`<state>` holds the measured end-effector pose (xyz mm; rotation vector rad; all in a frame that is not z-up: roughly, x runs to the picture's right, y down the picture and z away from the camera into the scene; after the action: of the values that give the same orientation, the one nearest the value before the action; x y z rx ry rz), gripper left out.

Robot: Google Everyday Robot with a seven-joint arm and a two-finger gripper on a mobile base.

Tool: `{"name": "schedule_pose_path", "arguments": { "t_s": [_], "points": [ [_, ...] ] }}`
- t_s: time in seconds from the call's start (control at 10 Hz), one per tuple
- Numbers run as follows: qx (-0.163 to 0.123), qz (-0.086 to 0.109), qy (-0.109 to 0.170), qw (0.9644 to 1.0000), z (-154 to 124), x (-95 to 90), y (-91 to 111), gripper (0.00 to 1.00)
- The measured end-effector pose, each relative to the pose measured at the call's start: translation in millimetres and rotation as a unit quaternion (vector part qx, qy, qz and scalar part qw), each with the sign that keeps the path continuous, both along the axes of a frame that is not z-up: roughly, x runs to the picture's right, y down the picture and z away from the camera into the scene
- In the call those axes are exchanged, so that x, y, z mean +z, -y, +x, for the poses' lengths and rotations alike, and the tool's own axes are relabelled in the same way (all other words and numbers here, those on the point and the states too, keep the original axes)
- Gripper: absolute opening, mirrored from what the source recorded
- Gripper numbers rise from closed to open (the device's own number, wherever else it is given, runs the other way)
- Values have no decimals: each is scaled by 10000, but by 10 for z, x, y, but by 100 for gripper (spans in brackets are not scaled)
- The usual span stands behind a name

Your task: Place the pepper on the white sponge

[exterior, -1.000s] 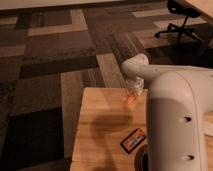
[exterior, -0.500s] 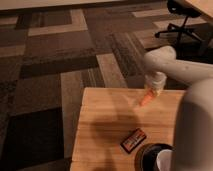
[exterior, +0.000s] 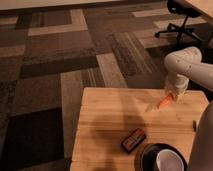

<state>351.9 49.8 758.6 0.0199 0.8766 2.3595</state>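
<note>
A wooden table stands on patterned carpet, with the white arm reaching over its far right corner. Near the front edge, a dark round bowl sits just beside a black-and-red packet. The gripper hangs at the far right, fingers clamped on the pepper, which is held slanting well above the tabletop.

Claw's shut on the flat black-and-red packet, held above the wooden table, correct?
No. The camera view shows the claw shut on the small slim orange pepper, held above the wooden table; the flat black-and-red packet lies on the tabletop.
</note>
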Motion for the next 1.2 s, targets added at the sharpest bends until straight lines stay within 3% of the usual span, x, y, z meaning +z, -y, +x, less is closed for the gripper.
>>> {"name": "schedule_pose_path", "arguments": {
  "t_s": [0.1,0.2,0.5,0.6,0.7,1.2],
  "points": [
    [24,8,-203,9998,113,-43,-20,0],
    [94,32,-608,9981,386,-176,-72,0],
    [112,49,-647,9978,384,-177,-74,0],
    [48,-55,-1120,9937,1003,-664,-313,0],
    [79,-129,-1417,9898,1351,-976,-478,0],
    [78,-129,-1466,9891,1421,-1044,-514,0]
  ]
}}
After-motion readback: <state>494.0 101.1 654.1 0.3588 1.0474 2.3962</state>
